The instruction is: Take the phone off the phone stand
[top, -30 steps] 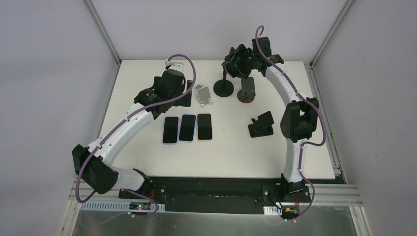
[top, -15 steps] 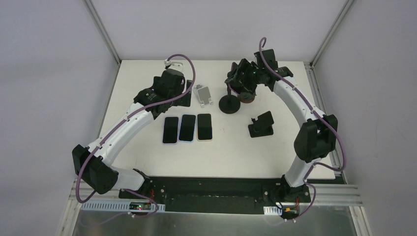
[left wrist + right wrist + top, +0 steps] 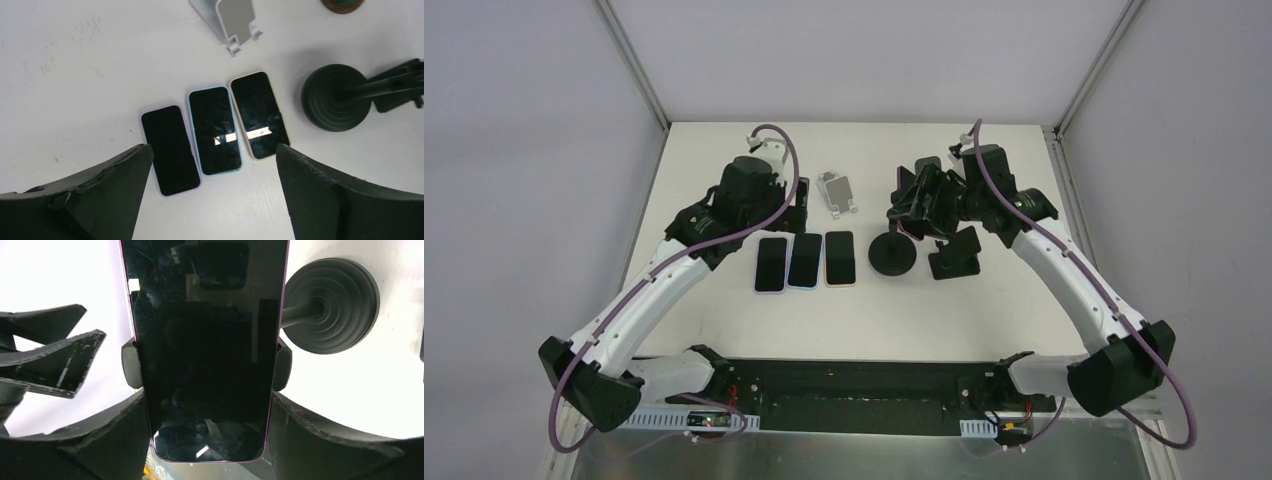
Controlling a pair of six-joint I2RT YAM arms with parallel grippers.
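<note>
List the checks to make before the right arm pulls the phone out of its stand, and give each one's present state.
1. Grip: right gripper shut on the phone at both edges: ok.
2. Release: clamp pads hug both sides of the phone: not ok.
3. Anchor: nothing holds the base down: not ok.
4. Helper: left gripper open, holding nothing: ok.
5. Clearance: base lies apart from the flat phones: ok.

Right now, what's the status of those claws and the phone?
Left gripper open above three flat phones. Right gripper shut on phone, clamped in phone stand. Stand's clamp blocking.
</note>
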